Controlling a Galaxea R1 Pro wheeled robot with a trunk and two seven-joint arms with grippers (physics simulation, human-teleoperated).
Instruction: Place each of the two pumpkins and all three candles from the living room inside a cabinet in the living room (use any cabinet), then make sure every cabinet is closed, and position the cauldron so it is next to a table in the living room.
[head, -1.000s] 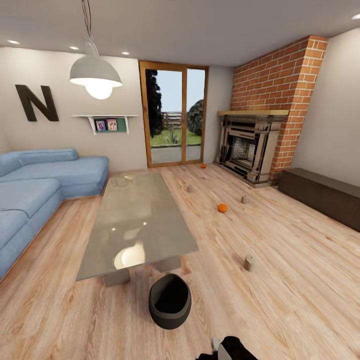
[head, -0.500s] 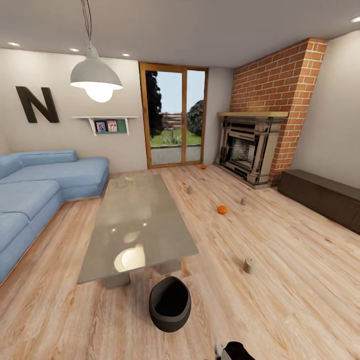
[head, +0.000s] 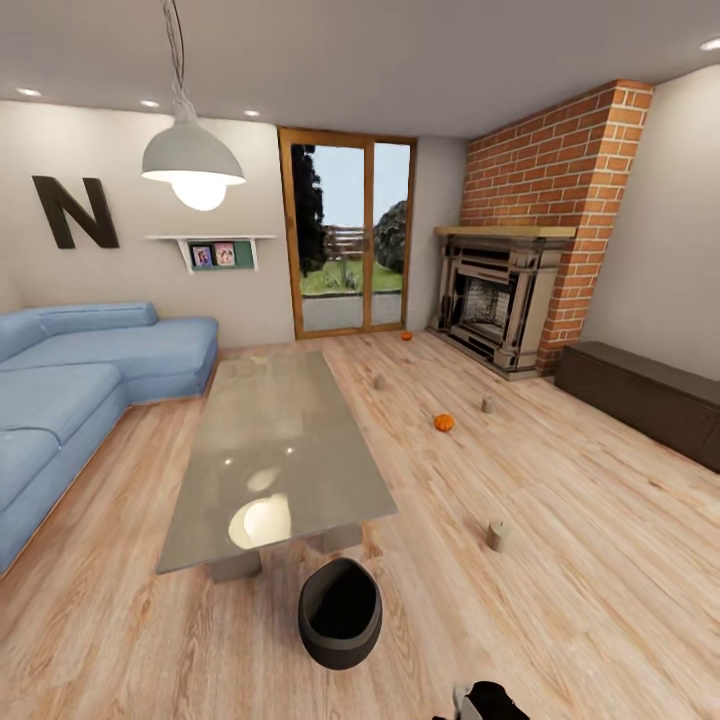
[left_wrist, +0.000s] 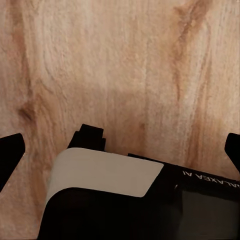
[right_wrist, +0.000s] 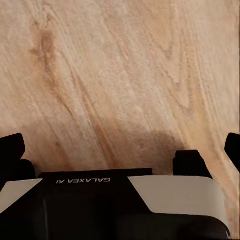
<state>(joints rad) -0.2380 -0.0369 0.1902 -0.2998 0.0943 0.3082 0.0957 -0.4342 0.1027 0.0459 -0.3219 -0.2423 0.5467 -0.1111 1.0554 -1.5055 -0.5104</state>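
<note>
A living room with a pale wood floor (head: 560, 560) stretches ahead in the head view. A blue sofa (head: 70, 380) lines the left wall, under a large dark letter N (head: 75, 210) and a small wall shelf (head: 212, 245). A white hanging lamp (head: 192, 160) hangs over a long glass-topped table (head: 275, 440) in the middle of the room. At the far end stands a glazed wooden door (head: 350, 235), and to its right a brick fireplace (head: 510, 290). Along the right wall lies the low dark cabinet (head: 645, 395), its fronts closed. The black cauldron (head: 340, 612) sits on the floor just beside the near end of the table. One pumpkin (head: 444, 423) lies on the floor between the table and the cabinet; the other pumpkin (head: 406, 336) lies far back near the door. Three candles stand apart on the floor: the nearest candle (head: 496, 534) right of the cauldron, a second candle (head: 488, 404) toward the fireplace, a third candle (head: 379, 381) close to the table's far right edge.

In the left wrist view, the left gripper (left_wrist: 120, 150) hangs over bare wood floor, its dark fingertips (left_wrist: 10, 150) at opposite edges of the picture, jaws spread wide and holding nothing.

In the right wrist view, the right gripper (right_wrist: 120, 150) is likewise over bare floor, jaws spread wide, empty.
</note>
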